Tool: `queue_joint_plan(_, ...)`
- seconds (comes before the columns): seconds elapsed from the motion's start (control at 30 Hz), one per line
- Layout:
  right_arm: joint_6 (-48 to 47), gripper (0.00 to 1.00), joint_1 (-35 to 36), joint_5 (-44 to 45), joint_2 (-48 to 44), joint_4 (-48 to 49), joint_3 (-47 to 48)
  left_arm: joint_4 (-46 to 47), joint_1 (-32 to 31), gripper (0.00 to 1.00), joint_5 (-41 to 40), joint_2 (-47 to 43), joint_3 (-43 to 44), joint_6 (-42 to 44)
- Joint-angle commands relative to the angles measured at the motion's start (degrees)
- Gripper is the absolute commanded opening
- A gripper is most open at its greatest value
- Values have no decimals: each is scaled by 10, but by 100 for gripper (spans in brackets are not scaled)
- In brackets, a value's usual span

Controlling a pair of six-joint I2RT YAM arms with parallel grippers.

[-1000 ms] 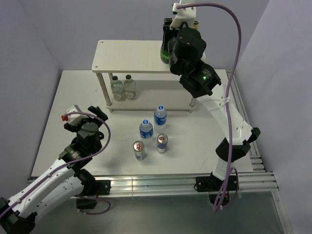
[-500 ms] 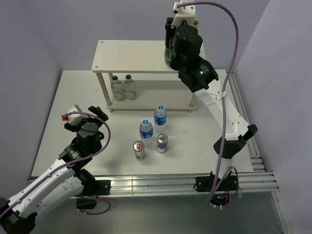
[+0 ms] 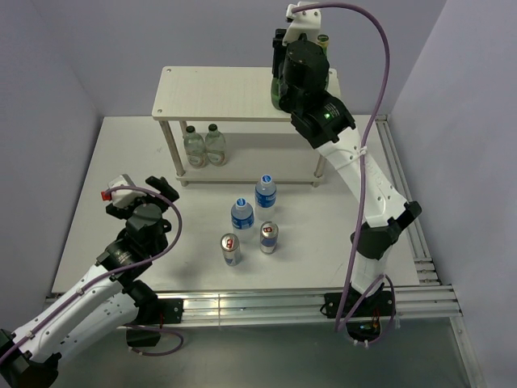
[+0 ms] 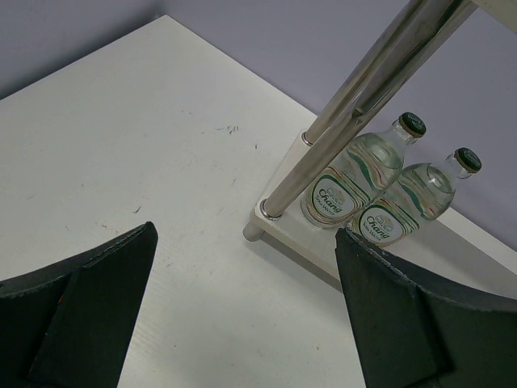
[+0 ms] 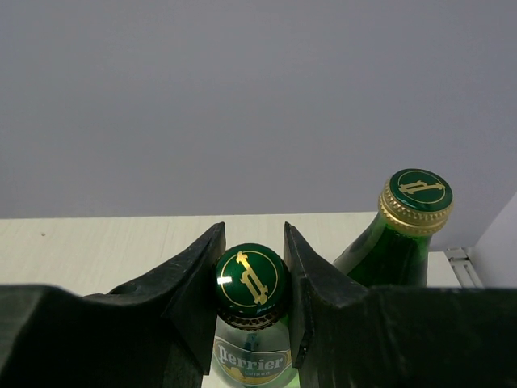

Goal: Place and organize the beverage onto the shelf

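Right arm (image 3: 363, 174) rises from its base, bends at the elbow and reaches far forward and high, its wrist above the right end of the shelf (image 3: 218, 93). The right gripper (image 5: 251, 242) points forward, about level, jaws clamped on the neck of a green bottle (image 5: 250, 279) just under its cap. That bottle is upright over the right end of the top board; whether its base rests on the board cannot be told. A second green bottle (image 5: 412, 210) stands upright just beside it, on its right in the wrist view, apart from the fingers.

The left arm (image 3: 89, 295) lies low and folded at the near left of the table (image 3: 105, 178). The left gripper (image 4: 244, 242) has its jaws wide apart and empty, aimed at the shelf's left legs. Two clear glass bottles (image 4: 343, 182) stand touching on the lower board (image 4: 295, 238).

Two water bottles (image 3: 265, 192) and two cans (image 3: 230, 249) stand upright on the table in front of the shelf, near one another
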Motion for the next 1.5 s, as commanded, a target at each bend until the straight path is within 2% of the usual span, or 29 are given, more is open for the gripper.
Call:
queue_joint_plan(0.0, 12, 16, -5, -9, 3, 47, 22, 4, -1, 99, 0, -6, 6, -1)
queue_joint_plan(0.03, 13, 34, -5, -7, 3, 49, 20, 4, -1, 99, 0, -6, 6, -1)
queue_joint_plan(0.07, 13, 42, -5, -5, 3, 51, 19, 4, -2, 99, 0, -7, 6, 0)
queue_joint_plan(0.1, 13, 55, -6, -5, 4, 52, 17, 4, -1, 99, 0, -6, 6, 0)
queue_joint_plan(0.13, 13, 61, -6, -5, 5, 53, 15, 4, -2, 99, -1, -6, 6, 0)
queue_joint_plan(0.23, 14, 69, -7, -5, 8, 54, 13, 4, -2, 99, -2, -7, 6, 0)
queue_joint_plan(0.53, 19, 70, -9, -1, 8, 58, 1, 6, -1, 99, -4, -5, 6, 2)
queue_joint_plan(0.67, 34, 76, -7, -2, -16, 51, -20, 6, -1, 99, -7, -3, 6, 3)
queue_joint_plan(0.77, 36, 79, 12, 14, -69, 67, -89, 7, -2, 99, -8, -2, 6, 3)
queue_joint_plan(0.87, 16, 81, 48, 46, -136, 131, -184, 7, -2, 99, -8, -1, 6, 3)
queue_joint_plan(1.07, 3, 84, 125, 112, -215, 142, -267, 7, -1, 99, -9, 0, 6, 4)
queue_joint_plan(1.17, 35, 84, 154, 127, -258, 124, -330, 7, -1, 99, -11, -1, 6, 4)
queue_joint_plan(1.33, 191, 84, 183, 75, -335, 91, -521, 6, -1, 99, -9, 0, 6, 2)
queue_joint_plan(1.4, 221, 84, 183, 20, -368, 122, -625, 7, -1, 99, -5, 1, 5, 2)
queue_joint_plan(1.47, 227, 84, 183, -9, -374, 151, -677, 7, -1, 99, -4, 2, 5, 2)
